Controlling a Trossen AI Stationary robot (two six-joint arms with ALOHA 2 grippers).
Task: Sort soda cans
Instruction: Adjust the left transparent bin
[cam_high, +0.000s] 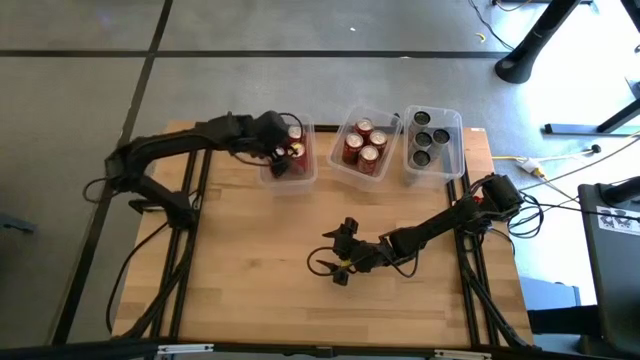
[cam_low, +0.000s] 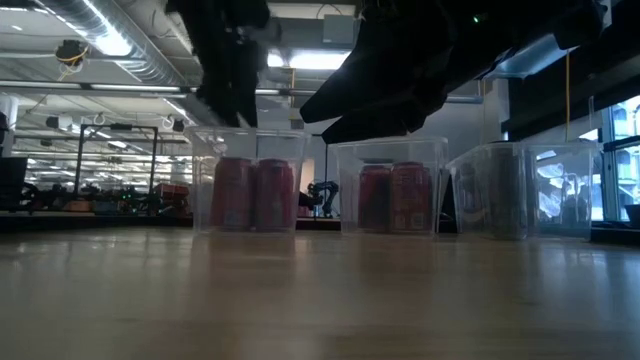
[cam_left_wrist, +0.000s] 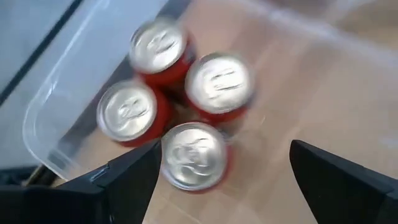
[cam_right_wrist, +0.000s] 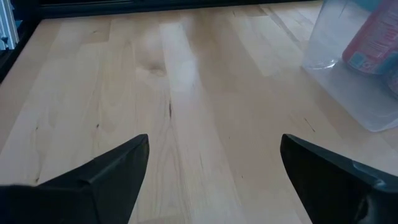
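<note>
Three clear bins stand in a row along the table's far side. The left bin (cam_high: 303, 172) holds several red soda cans (cam_left_wrist: 217, 81), upright with silver tops up. Several more red cans (cam_high: 364, 145) stand in the middle bin (cam_high: 341, 128), and black cans (cam_high: 430, 137) stand in the right bin (cam_high: 455, 150). My left gripper (cam_high: 283, 160) hangs open above the left bin's cans (cam_left_wrist: 225, 149) and holds nothing. My right gripper (cam_high: 342, 250) is open and holds nothing; it hovers low over the bare middle of the table (cam_right_wrist: 214, 143).
The wooden tabletop (cam_high: 260, 270) in front of the bins is bare. A corner of a clear bin (cam_right_wrist: 348, 74) with a red can shows ahead of my right gripper. Cables and stands lie on the floor beyond the table's right edge (cam_high: 560, 160).
</note>
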